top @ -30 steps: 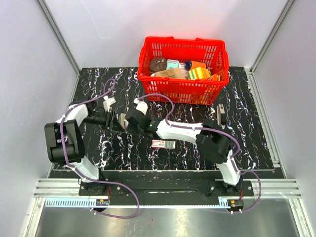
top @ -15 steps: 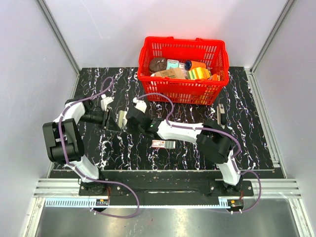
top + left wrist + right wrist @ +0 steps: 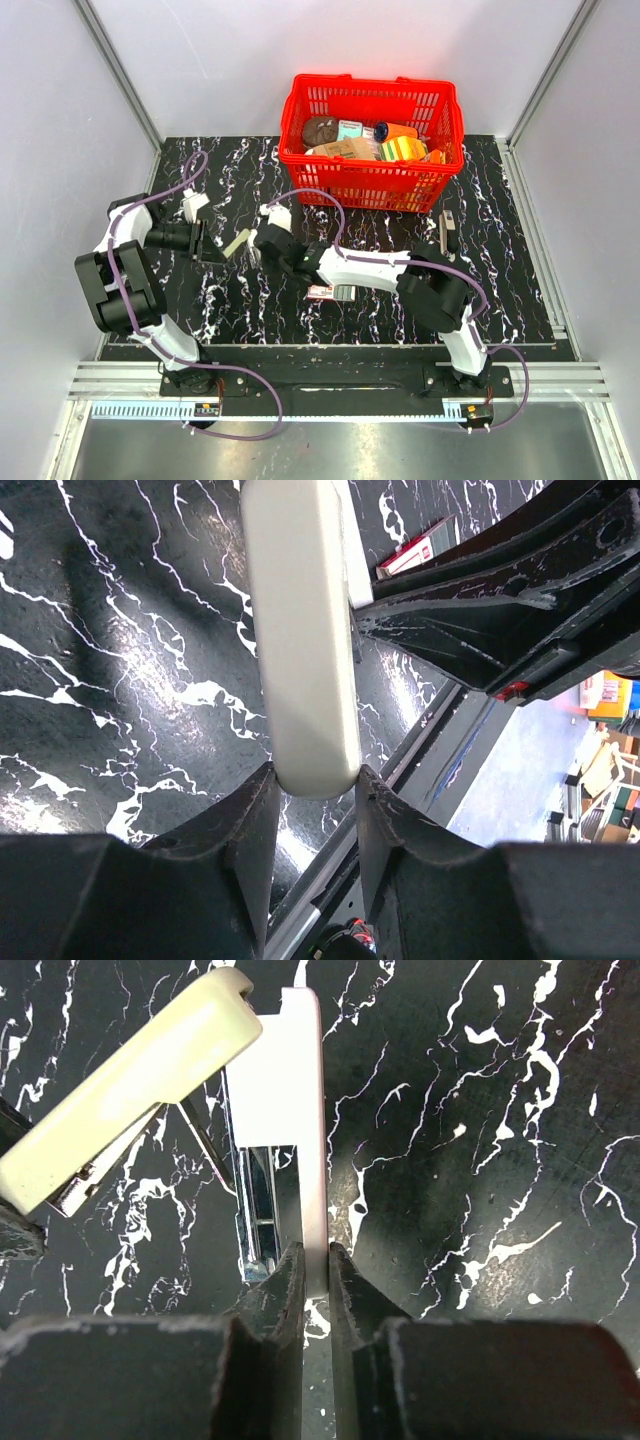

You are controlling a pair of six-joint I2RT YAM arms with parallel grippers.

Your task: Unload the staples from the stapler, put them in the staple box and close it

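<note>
Top external view, near to far: a small red-and-white box (image 3: 332,292) lies on the black marbled table (image 3: 520,250) beside the right arm. Both arms meet at the stapler (image 3: 238,243), left of centre. The left gripper (image 3: 312,780) clamps its cream top cover (image 3: 300,630) (hinged open, tilted away), while the right gripper (image 3: 315,1258) pinches the white base (image 3: 300,1110). A red basket (image 3: 370,185) stands behind.
</note>
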